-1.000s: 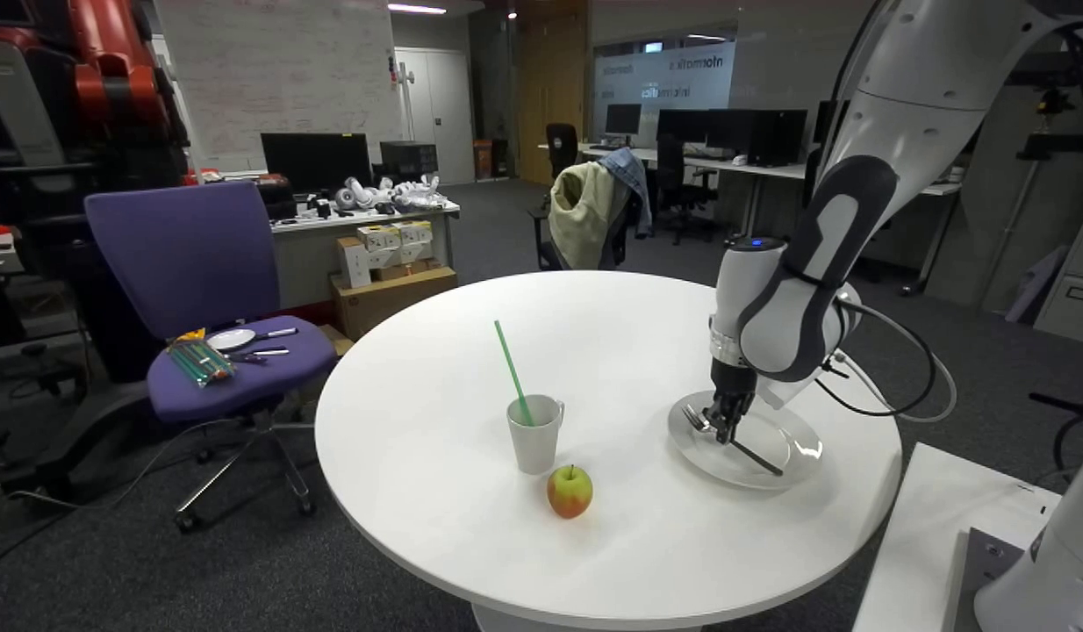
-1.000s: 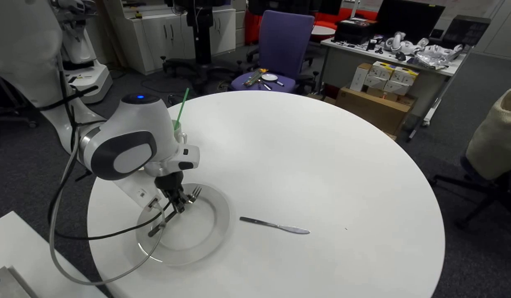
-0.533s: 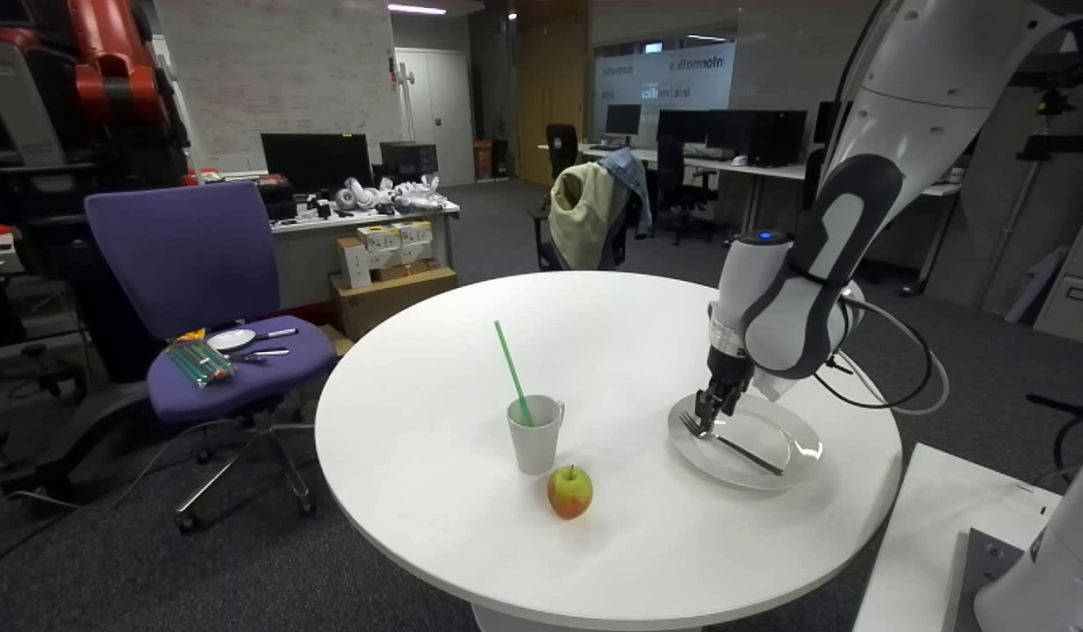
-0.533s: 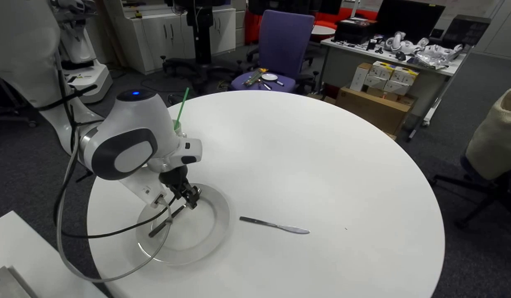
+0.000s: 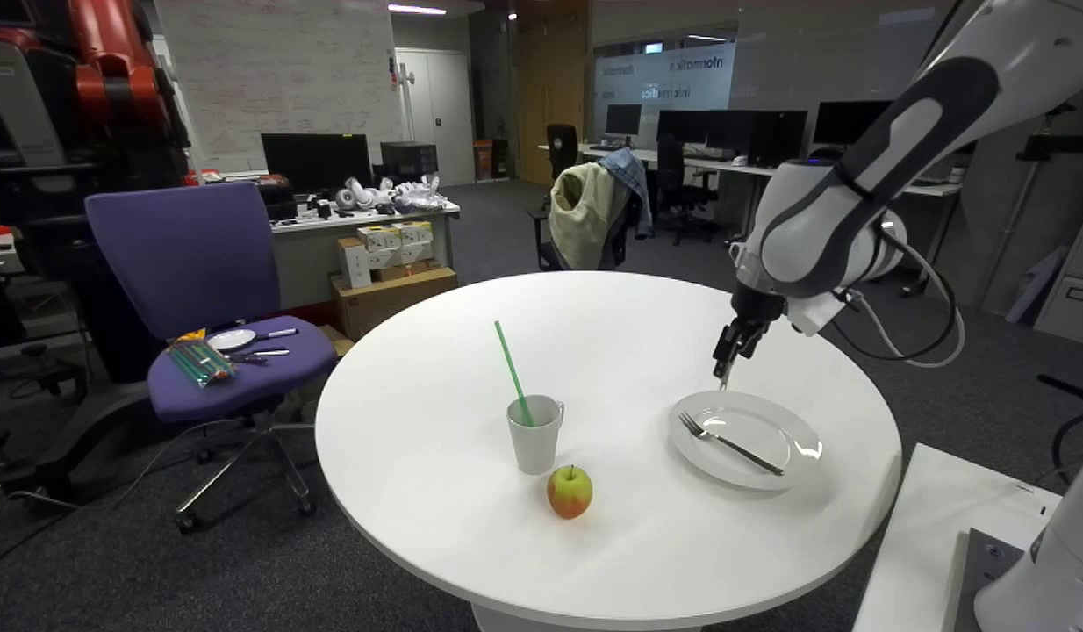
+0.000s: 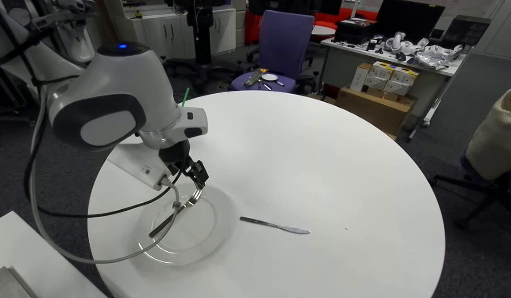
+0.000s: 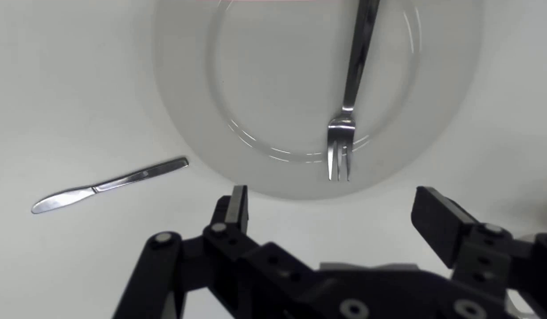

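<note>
Silver at the tines and dark along its slim handle, the fork (image 7: 352, 91) lies on the pale plate (image 7: 182, 84), its tips over the rim. The gripper (image 7: 330, 204) stands wide above, near the plate's edge by the tines. In the wrist view, a knife (image 7: 111, 184) lies on the worktop (image 7: 78, 110), left of the plate.

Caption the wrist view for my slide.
Empty, open pincer near a fork on a white plate; table knife beside the plate.
</note>
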Tool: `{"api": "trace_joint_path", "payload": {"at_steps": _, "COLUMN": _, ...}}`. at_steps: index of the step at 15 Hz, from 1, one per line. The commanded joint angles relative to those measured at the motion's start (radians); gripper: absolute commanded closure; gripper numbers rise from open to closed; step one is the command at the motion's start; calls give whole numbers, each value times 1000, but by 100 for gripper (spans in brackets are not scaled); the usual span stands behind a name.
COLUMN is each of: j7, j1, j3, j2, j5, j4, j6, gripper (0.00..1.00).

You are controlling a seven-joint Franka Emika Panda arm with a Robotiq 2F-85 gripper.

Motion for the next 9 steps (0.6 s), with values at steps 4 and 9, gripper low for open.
{"api": "trace_joint_path", "payload": {"at_steps": 4, "j7": -151, "j1": 16, "j3": -134, "j2": 9, "j5": 439, "j4": 222, "j6": -148, "gripper": 0}}
{"api": "trace_joint_path", "payload": {"at_steps": 9, "j7": -133, "j1": 9, "j3": -159, "j2": 73, "j5": 588, "j4": 294, "j6": -123, "gripper": 0}}
